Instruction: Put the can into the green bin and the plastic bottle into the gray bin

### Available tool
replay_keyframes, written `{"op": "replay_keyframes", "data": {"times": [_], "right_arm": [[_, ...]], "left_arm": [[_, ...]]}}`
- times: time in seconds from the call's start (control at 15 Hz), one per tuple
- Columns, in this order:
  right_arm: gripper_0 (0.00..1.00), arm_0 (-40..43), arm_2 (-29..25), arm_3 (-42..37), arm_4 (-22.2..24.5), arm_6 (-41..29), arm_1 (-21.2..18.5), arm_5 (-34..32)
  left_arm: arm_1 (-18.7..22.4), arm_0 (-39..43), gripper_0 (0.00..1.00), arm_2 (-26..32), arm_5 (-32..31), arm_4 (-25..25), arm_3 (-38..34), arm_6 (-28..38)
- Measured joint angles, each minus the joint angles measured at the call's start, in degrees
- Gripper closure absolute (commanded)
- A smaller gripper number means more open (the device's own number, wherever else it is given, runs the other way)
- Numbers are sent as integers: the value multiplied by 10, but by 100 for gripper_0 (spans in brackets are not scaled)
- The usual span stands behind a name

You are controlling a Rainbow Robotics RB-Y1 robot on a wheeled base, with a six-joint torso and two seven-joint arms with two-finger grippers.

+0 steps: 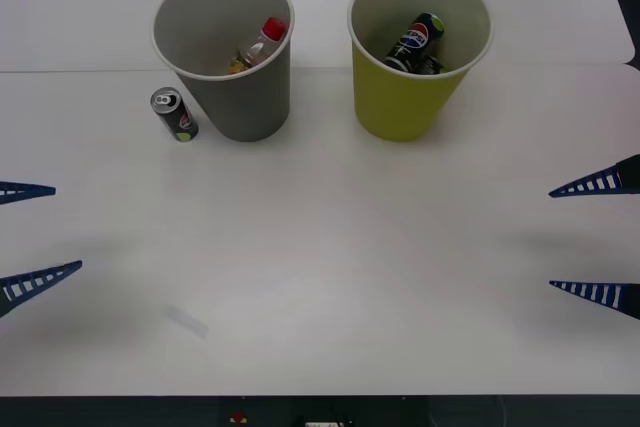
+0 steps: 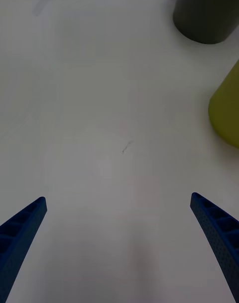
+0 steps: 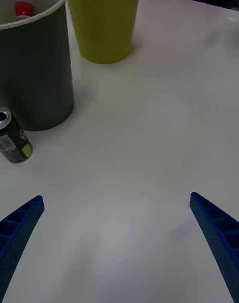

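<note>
From the front, the gray bin [image 1: 225,52] stands at about 11 o'clock on the white counter [image 1: 330,267] with the bottle [image 1: 262,42] already inside, red cap up, leaning against the wall. The green bin [image 1: 418,52] at 1 o'clock holds a dark can with a blue logo [image 1: 418,42]. A second can [image 1: 173,113] stands upright on the counter just beside the gray bin, on its 8 o'clock side. The left tool [image 1: 28,237] at 9 o'clock and the right tool [image 1: 598,237] at 3 o'clock are both spread wide, empty, well apart from everything. In the right wrist view, the blue fingers [image 2: 22,233] gape over bare counter, the gray bin's base [image 2: 206,14] and the green bin's side [image 2: 226,111] ahead. The left wrist view has the can [image 3: 12,143] near the gray bin's foot [image 3: 37,79], silver top showing, with the green bin [image 3: 103,22] farther off. This can looks light, rigid, thin-walled and smooth, so likely slippery and easily tipped; a mid-body grasp across its round side seems best, squeezing gently.
</note>
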Motion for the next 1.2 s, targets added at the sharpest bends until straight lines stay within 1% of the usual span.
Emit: {"op": "replay_keyframes", "data": {"times": [0.33,0.6,0.67,0.8,0.93,1.2], "right_arm": [[0,0,0,0,0,0,0,0],[0,0,0,0,0,0,0,0],[0,0,0,0,0,0,0,0],[0,0,0,0,0,0,0,0],[0,0,0,0,0,0,0,0],[0,0,0,0,0,0,0,0]], "left_arm": [[-65,9,0,0,20,32,33,-26],[-101,37,0,-5,65,70,45,-93],[-107,34,0,-18,70,86,55,-102],[-111,16,0,-64,83,144,84,-148],[-111,-19,0,-118,105,201,115,-209],[-111,-101,0,-208,112,281,191,-285]]}}
